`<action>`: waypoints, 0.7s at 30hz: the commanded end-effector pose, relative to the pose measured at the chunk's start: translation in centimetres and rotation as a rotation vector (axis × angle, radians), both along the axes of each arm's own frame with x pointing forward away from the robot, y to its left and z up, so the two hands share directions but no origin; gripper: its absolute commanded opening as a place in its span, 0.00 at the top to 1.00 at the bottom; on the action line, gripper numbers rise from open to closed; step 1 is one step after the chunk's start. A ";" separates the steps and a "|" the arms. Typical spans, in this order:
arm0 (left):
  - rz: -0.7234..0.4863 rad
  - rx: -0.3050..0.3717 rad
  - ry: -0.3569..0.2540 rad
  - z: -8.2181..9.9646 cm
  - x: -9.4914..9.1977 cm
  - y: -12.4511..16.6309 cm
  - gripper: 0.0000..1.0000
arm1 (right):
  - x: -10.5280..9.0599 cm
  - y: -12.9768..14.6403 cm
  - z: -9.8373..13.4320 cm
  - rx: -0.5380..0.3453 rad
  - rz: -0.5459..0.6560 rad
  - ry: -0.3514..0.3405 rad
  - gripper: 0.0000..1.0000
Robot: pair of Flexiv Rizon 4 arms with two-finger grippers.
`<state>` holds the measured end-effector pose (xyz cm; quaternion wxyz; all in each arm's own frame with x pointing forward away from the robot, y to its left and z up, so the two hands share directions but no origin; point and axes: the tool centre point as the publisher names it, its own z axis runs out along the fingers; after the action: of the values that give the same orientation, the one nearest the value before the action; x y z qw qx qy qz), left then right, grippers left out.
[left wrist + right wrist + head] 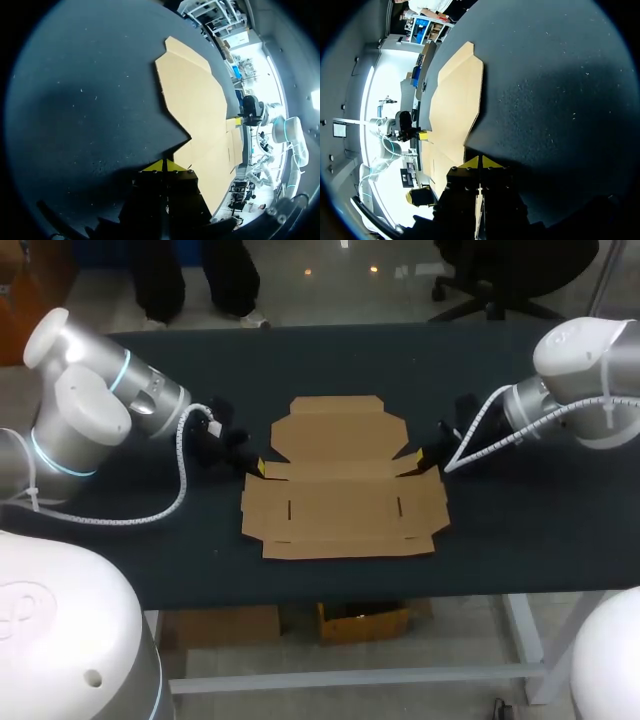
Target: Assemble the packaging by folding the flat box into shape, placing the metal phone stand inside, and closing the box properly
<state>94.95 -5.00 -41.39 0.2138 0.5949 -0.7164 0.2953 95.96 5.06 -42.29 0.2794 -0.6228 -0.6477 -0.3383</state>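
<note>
- Now, at the left of the head view, my left arm (95,390) comes in from the upper left corner and slants down over the dark table (520,540).
- My left gripper (258,468) sits at the left edge of the flat box (340,505), by the notch between its upper and lower panels. Its yellow tips are pressed together with nothing seen between them.
- In the middle of the frame the flat box lies unfolded, all flaps spread on the table.
- My right gripper (420,455) sits at the matching notch on the box's right edge. Its tips are likewise closed together and hold nothing that I can see.
- My right arm (580,370) enters from the upper right corner.
</note>
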 end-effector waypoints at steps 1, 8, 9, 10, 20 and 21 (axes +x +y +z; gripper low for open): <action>-0.001 -0.009 0.005 -0.4 0.2 -0.2 1.00 | 0.1 0.0 -0.1 0.006 0.003 0.001 1.00; 0.010 -0.025 -0.007 0.5 0.2 -0.2 1.00 | 0.2 0.1 0.0 0.004 0.008 0.000 1.00; 0.011 -0.026 -0.008 0.6 0.2 -0.3 1.00 | 0.2 0.1 0.0 0.004 0.008 -0.001 1.00; 0.011 -0.026 -0.010 0.7 0.2 -0.4 1.00 | 0.2 0.1 0.0 0.004 0.008 -0.001 1.00; 0.010 -0.034 -0.017 1.1 0.1 -0.7 1.00 | 0.2 0.2 0.3 0.001 0.008 -0.004 1.00; 0.010 -0.035 -0.017 1.2 0.1 -0.8 1.00 | 0.2 0.2 0.3 0.001 0.008 -0.004 1.00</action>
<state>95.11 -5.74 -40.30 0.2171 0.5920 -0.7098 0.3141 96.14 5.30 -42.11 0.2786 -0.6201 -0.6502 -0.3391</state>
